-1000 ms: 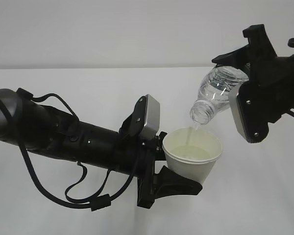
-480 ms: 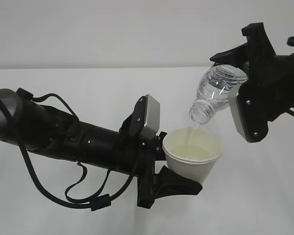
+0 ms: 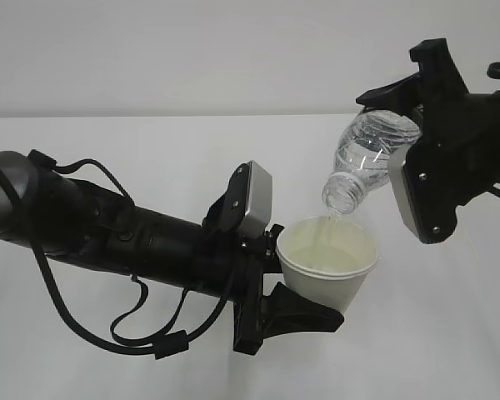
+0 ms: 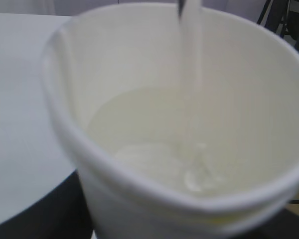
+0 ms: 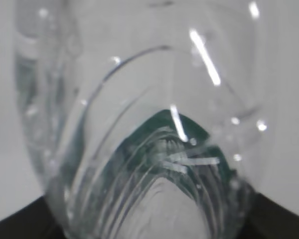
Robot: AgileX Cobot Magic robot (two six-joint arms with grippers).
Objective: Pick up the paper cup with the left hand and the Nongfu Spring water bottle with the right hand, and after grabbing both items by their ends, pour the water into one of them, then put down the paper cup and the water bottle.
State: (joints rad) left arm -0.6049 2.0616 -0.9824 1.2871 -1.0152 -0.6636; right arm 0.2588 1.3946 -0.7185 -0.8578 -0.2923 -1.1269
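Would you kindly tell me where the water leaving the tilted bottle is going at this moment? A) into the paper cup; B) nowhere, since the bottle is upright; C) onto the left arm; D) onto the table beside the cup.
A: a thin stream of water falls from the mouth of the tilted Nongfu Spring water bottle into the open top of the paper cup, and the left wrist view shows it landing inside.

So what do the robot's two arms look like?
Both are black. The left arm is a long, thick tube with loose black cables looping around it and a shiny silver-grey block near its wrist. The right arm looks chunkier and boxier, with a big grey plate dotted with small screws.
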